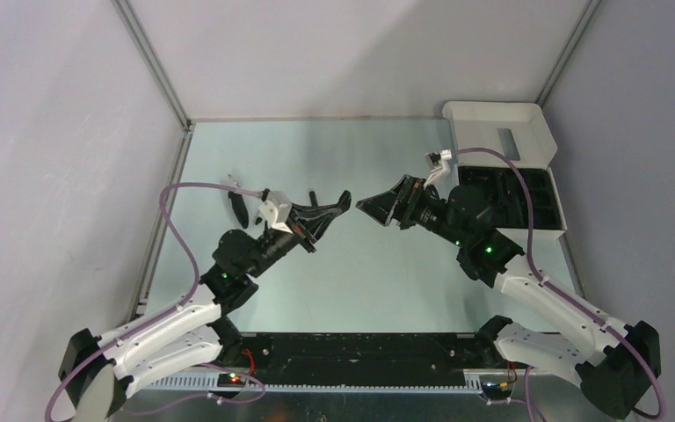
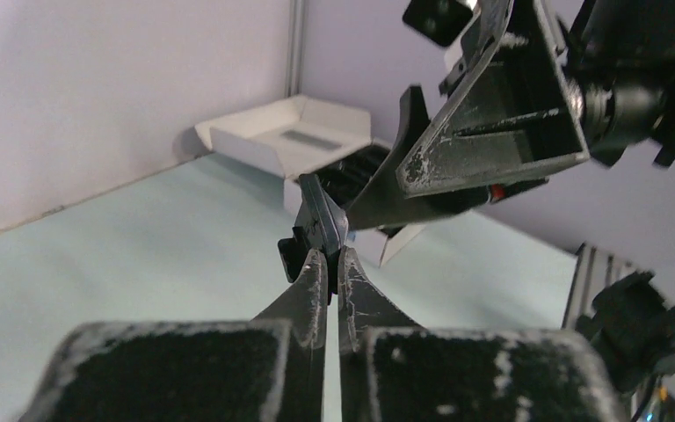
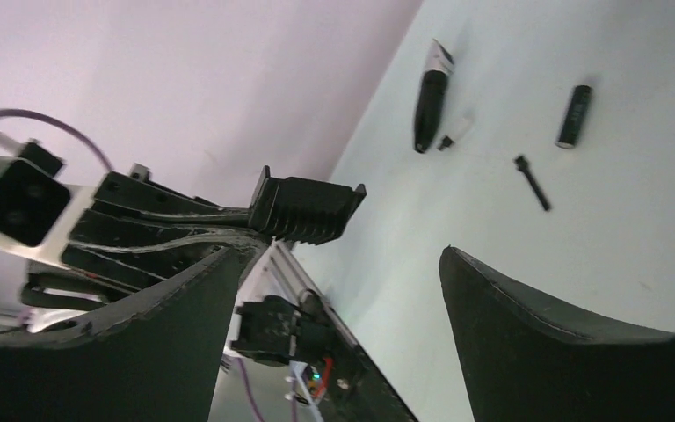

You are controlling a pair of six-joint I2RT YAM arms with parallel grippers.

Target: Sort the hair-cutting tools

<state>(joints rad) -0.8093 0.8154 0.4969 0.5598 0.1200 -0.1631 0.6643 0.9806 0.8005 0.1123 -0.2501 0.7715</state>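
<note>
Comb attachment [image 3: 308, 211] in left claw [image 2: 332, 258]

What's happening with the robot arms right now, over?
Left end effector shut on comb attachment, midair. Right end effector open, facing it. Trimmer body, thin stick, short cylinder loose on table. Nothing blocking.

One trimmer [image 3: 429, 101], one comb [image 3: 306, 211], one cylinder [image 3: 574, 116], one stick [image 3: 533, 183], one white box [image 1: 501, 123]

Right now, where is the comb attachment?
Off the table: the comb attachment is pinched in the left gripper, whose fingertips are closed on it. In the top view it is mid-table, tip to tip with the open right gripper.
</note>
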